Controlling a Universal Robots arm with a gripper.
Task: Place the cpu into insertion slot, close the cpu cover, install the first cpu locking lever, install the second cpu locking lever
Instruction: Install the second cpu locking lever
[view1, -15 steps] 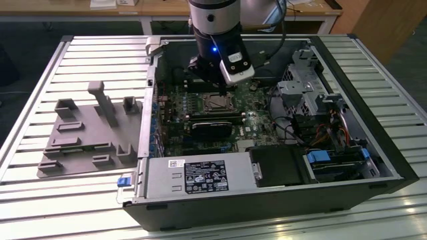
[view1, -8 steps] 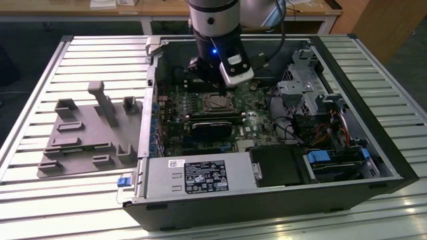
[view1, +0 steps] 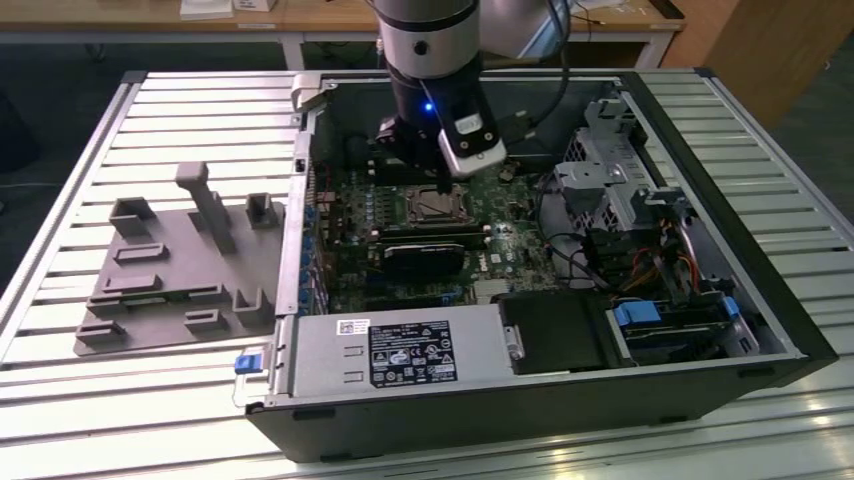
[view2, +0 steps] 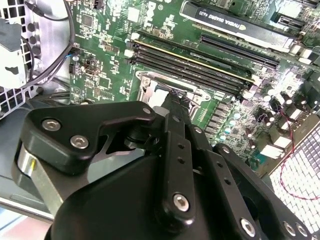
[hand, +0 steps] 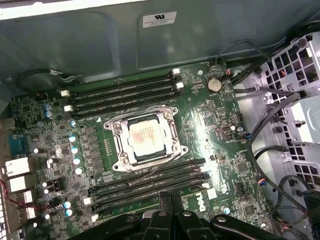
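Cpu sits seated in the insertion slot, centre of the first wrist view; its pale metal top shows through the window of the cpu cover, which lies flat down over it. So placement looks done, and cover looks closed.

Locking levers: in the first wrist view one thin lever sticks out from the socket's lower right corner, slanting across the lower memory slots, but I cannot tell from these pictures whether the other is hooked down. Judged as the part of the task left open.

Memory slots flank the socket above and below in the first wrist view, on the green motherboard. In the exterior view the socket sits centre frame, with a black card just below it.

Claw at the lower middle of the first wrist view, fingers pressed together with no gap between them, pinching nothing that I can see. It hangs over the memory slots beside the socket. In the second wrist view its tip is right at the socket's edge; contact cannot be judged.

Outward: open computer case lying on the slatted surface; grey fixture tray at centre left of the exterior view, well apart from the case's inside.
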